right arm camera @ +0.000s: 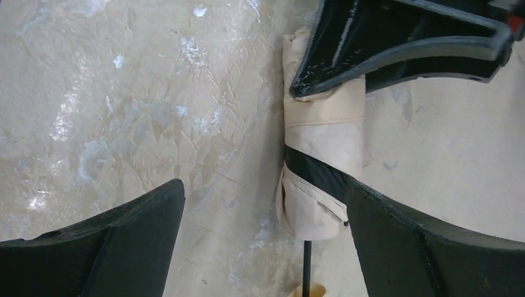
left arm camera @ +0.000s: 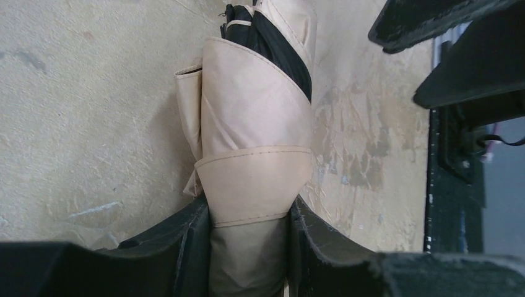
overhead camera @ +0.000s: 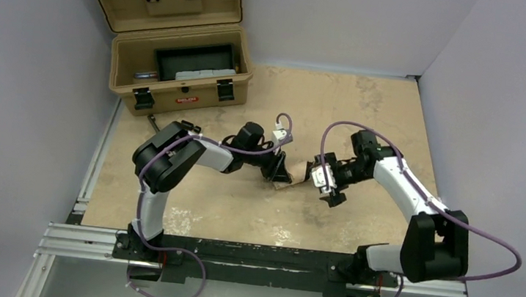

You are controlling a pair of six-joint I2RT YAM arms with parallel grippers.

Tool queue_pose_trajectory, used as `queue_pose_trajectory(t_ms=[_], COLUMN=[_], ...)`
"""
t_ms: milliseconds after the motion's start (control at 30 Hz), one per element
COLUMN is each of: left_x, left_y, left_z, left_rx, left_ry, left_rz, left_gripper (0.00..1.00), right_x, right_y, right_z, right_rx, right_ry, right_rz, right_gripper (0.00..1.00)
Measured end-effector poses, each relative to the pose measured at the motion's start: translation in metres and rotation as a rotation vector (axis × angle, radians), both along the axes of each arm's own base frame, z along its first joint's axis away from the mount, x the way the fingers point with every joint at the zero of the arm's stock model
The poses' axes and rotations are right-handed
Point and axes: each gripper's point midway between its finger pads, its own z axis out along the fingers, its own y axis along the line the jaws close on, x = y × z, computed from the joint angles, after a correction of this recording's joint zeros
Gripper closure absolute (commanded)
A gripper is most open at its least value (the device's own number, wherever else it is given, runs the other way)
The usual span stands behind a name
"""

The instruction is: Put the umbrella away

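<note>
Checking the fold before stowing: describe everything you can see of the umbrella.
The umbrella is a tight beige fabric roll with a dark panel showing between folds and a stitched wrap band. A thin dark shaft leads from one end to a pale wooden handle. It lies on the tan table; the left gripper clamps one end, the right gripper, jaws open, straddles the other, contact unclear.
</note>
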Motion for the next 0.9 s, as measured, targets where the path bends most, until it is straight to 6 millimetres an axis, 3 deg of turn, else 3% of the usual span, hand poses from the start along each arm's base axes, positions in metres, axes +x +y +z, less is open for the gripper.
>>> queue_pose_trajectory(t_ms=[133, 333, 533, 667, 900], left_x=[0.001, -0.003, -0.011, -0.016, -0.026], left_y=[0.000, -0.007, -0.010, -0.010, -0.006], left_z=[-0.001, -0.002, -0.001, -0.001, 0.001], left_rx=[-0.042, -0.068, -0.074, -0.069, -0.042], left_ry=[0.133, 0.282, 0.385, 0.438, 0.549], left_rz=[-0.021, -0.076, -0.122, -0.142, -0.133], left_gripper=[1.00, 1.00, 1.00, 1.00, 0.97], right_x=[0.003, 0.011, 0.028, 0.028, 0.028], right_y=[0.005, 0.037, 0.031, 0.026, 0.036], right_z=[-0.012, -0.010, -0.037, -0.056, -0.071], right_rx=[-0.009, -0.015, -0.102, -0.161, -0.205], right_ry=[-0.093, -0.292, -0.293, -0.253, -0.184], right_rz=[0.018, 0.071, 0.008, -0.014, -0.038], right_gripper=[0.03, 0.05, 0.15, 0.32, 0.76])
